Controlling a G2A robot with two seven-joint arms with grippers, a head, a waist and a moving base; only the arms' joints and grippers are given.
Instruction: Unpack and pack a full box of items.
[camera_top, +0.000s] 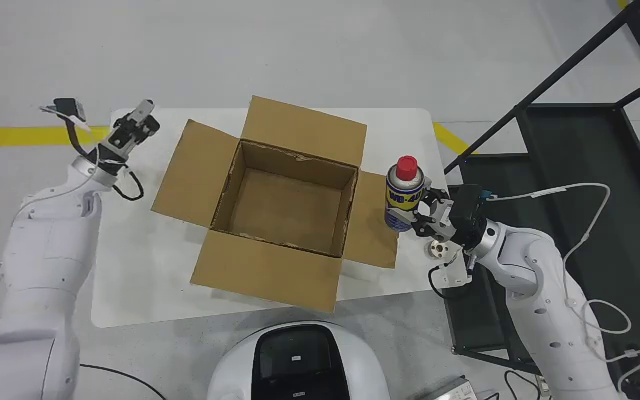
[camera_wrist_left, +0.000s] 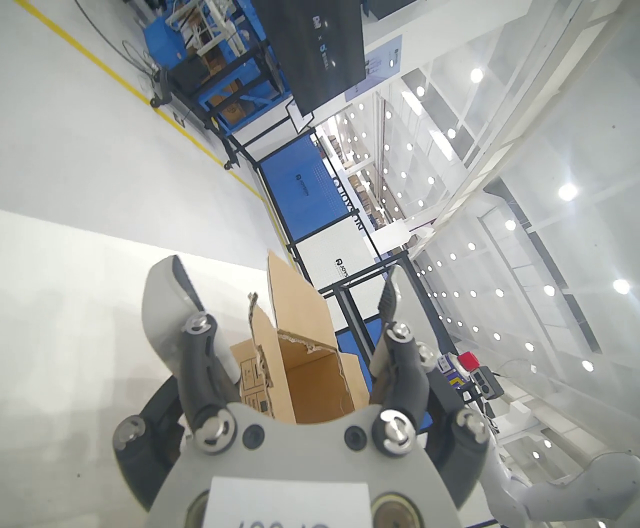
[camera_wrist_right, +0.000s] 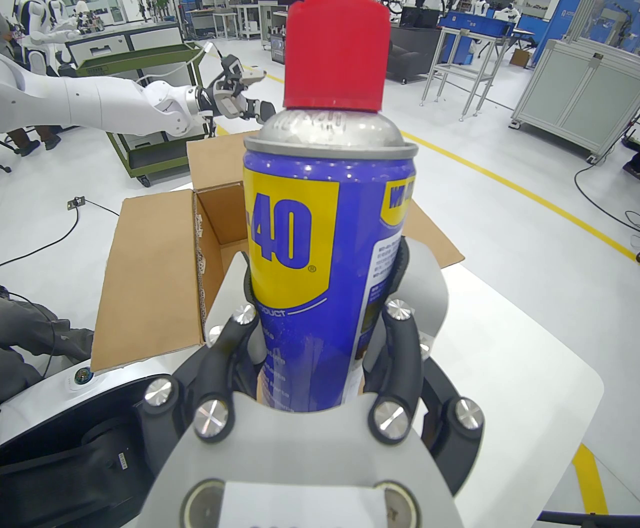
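Right pincer (camera_top: 431, 214) pinches upright blue-and-yellow metal spray can with red cap (camera_top: 404, 190), 3 o'clock of open brown cardboard box (camera_top: 290, 210) on white worktop (camera_top: 150, 270). Left pincer (camera_top: 138, 120) spread, 10 o'clock.

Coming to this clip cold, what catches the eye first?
A blue and yellow spray can with a red cap, gripped upright by the right gripper at the right side of the table. Beside it, the open cardboard box sits mid-table, its inside bare. The left gripper hangs open near the table's far left corner.
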